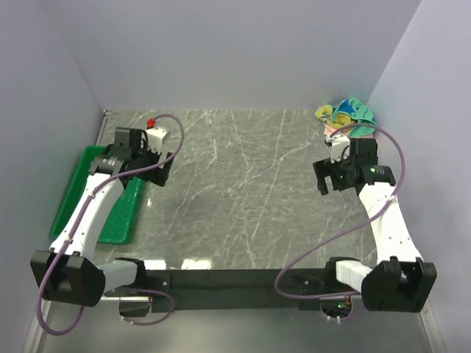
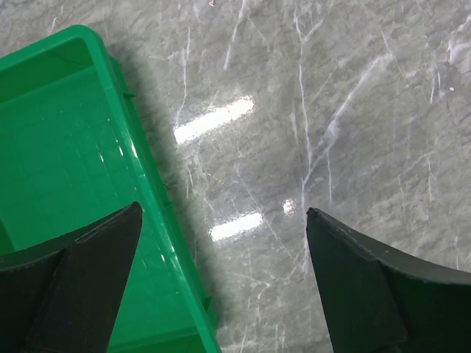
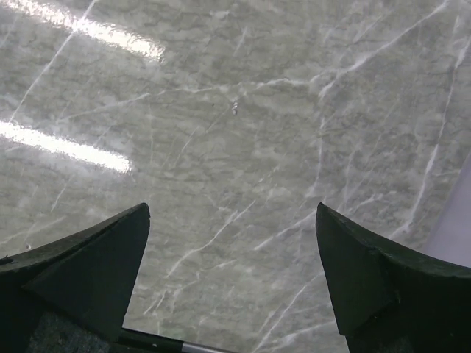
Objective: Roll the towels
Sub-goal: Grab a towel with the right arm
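Towels (image 1: 350, 116), soft teal, blue and pink cloth, lie bunched in the far right corner. Green plastic tray (image 2: 66, 169) shows its gridded floor. Left gripper (image 2: 221, 213) and right gripper (image 3: 232, 209) both gape wide, gripping nothing.

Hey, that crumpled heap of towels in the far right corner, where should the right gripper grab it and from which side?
Probably a raised fold on the near-left side of the towels, coming from above with the open right gripper. The heap is bunched in the corner between two walls, so its far and right sides are shut off.
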`<control>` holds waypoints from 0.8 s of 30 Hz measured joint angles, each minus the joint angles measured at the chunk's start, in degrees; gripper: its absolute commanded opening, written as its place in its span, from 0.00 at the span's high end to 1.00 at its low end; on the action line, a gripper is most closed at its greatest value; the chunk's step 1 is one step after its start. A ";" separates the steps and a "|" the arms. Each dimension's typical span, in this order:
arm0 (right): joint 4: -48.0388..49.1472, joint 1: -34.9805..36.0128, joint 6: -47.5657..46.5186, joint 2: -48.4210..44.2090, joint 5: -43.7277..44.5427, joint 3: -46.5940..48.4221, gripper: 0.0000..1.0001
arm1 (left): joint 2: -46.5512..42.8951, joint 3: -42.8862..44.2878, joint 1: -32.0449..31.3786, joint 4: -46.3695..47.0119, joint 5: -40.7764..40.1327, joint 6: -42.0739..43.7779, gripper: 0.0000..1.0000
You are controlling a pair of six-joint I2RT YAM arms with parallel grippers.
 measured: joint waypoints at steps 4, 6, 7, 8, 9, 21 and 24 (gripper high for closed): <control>0.37 -1.60 -0.02 5.40 0.13 5.44 0.00 | 0.13 0.28 -0.15 -0.98 0.52 -0.15 0.01; 0.85 -3.23 0.00 10.49 -0.11 10.60 0.00 | 0.57 1.18 -0.17 -2.01 1.57 -0.15 0.00; 1.22 -4.15 0.09 13.29 -0.20 13.57 0.00 | 0.68 1.68 -0.17 -2.32 2.05 -0.17 0.01; 1.68 -5.05 0.20 16.41 -0.22 16.65 0.00 | 0.68 2.14 -0.15 -2.51 2.60 -0.20 0.01; 2.64 -5.88 0.42 19.58 -0.15 19.54 0.00 | 0.63 2.60 -0.15 -2.67 2.86 -0.20 0.00; 5.35 -8.92 3.56 57.66 6.43 61.22 0.00 | 0.57 6.38 -0.17 -4.20 2.75 -0.15 0.00; 5.46 -9.11 3.76 67.04 8.46 72.35 0.00 | 0.50 6.47 -0.17 -5.60 2.64 0.00 0.01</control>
